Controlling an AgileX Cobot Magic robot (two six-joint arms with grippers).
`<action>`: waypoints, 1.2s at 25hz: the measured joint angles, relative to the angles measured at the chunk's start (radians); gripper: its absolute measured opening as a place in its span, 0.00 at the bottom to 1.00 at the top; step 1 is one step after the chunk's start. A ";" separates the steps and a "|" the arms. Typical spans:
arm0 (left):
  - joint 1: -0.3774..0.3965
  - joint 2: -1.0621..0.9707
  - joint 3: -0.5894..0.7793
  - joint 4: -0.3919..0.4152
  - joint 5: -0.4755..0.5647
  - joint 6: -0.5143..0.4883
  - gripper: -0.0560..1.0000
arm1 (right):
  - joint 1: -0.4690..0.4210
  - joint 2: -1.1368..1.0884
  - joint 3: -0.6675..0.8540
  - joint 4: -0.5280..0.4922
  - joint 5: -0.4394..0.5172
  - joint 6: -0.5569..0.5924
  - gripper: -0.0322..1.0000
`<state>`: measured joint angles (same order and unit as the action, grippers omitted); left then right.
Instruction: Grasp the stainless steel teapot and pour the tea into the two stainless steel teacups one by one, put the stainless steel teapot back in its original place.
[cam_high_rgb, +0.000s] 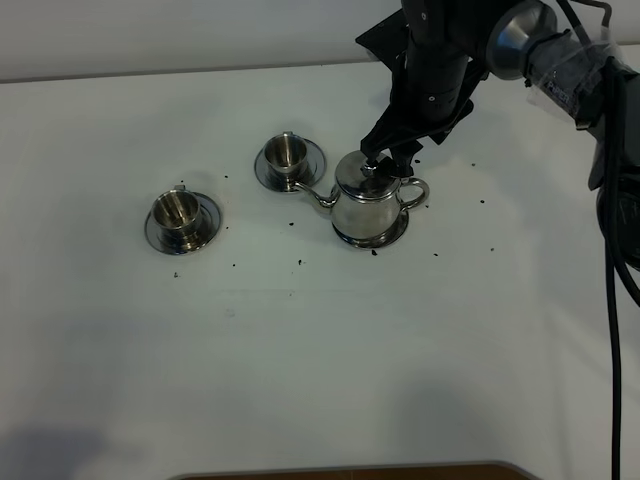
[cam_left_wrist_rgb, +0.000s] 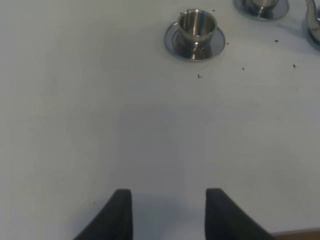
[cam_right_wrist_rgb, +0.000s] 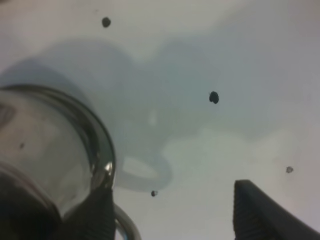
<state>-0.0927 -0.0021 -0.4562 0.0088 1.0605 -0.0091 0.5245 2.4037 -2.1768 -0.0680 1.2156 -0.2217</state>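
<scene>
R gripper (cam_high_rgb: 388, 157) spread over upright teapot (cam_high_rgb: 365, 208), spout left toward rear teacup (cam_high_rgb: 287, 152)

Lidded steel teapot (cam_high_rgb: 370, 205) stands upright on its saucer (cam_high_rgb: 398, 235), spout toward 2 upright saucered teacups (cam_high_rgb: 287, 152) (cam_high_rgb: 177, 212).

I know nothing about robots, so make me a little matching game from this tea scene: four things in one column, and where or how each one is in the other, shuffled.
Things:
1. teapot
2. leftmost teacup
3. right gripper
4. left gripper

States:
A. open over bare table, steelware well ahead of it
B. upright, spout pointing left in the overhead view
C. open, close above the teapot's lid and handle
D. on a small saucer, apart from the pot

Pairs: 1-B, 2-D, 3-C, 4-A
</scene>
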 joint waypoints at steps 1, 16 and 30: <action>0.000 0.000 0.000 0.000 0.000 0.000 0.43 | 0.000 0.000 0.000 0.000 0.000 0.008 0.53; 0.000 0.000 0.000 0.000 0.000 0.000 0.43 | 0.000 -0.034 0.096 -0.021 0.002 0.068 0.53; 0.000 0.000 0.000 0.000 0.000 0.000 0.43 | 0.000 -0.093 0.189 -0.014 0.003 0.112 0.53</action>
<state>-0.0927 -0.0021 -0.4562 0.0088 1.0605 -0.0091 0.5245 2.3108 -1.9874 -0.0817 1.2186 -0.1092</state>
